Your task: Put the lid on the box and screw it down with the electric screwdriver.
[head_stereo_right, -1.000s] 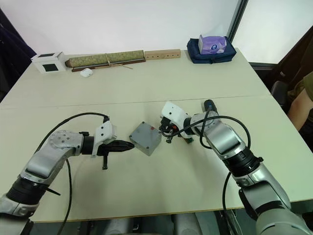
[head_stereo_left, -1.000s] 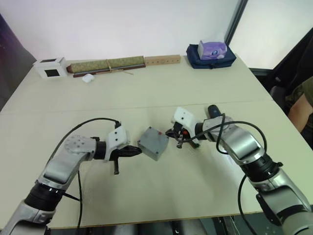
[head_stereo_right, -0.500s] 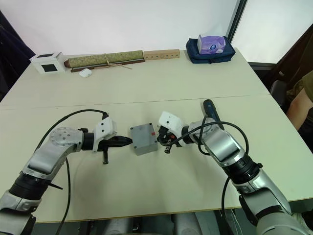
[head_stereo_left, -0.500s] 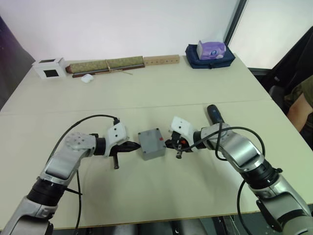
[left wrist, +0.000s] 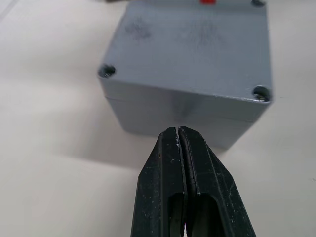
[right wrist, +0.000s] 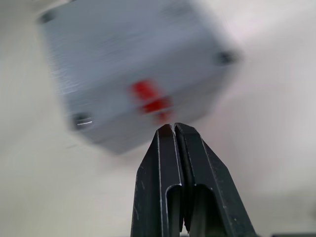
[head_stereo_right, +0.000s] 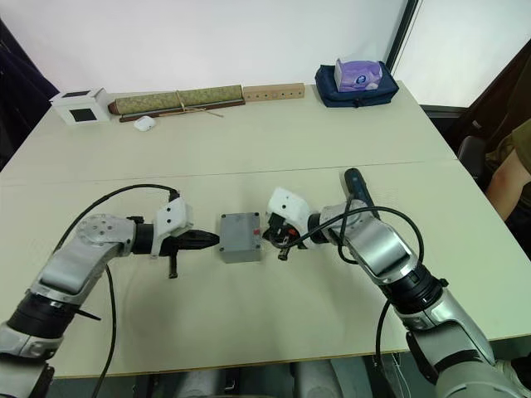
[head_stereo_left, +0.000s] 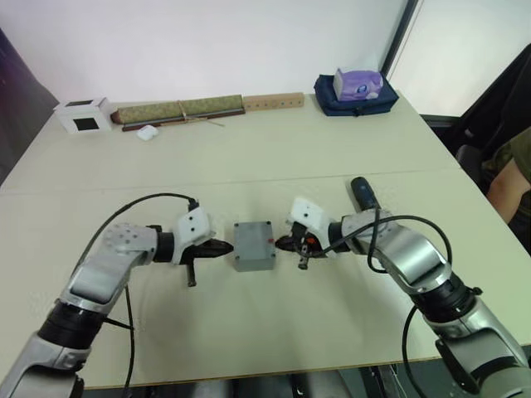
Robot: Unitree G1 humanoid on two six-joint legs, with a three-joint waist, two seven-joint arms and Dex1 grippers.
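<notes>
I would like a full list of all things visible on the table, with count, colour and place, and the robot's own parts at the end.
box: 1, grey, lid on, table middle, between the hands
electric screwdriver: 1, black, beside the right arm
white cube: 1, dark window, far left edge
long roll: 1, olive, far edge
wooden block: 1, tan, with holes, far edge
small white object: 1, near the roll
tissue box: 1, purple, on a navy pouch, far right
left hand: shut, pointing at the box
right hand: shut, at the box's other side

Head pair high over table (head_stereo_left: 274,157); both wrist views close on box (left wrist: 190,64).
</notes>
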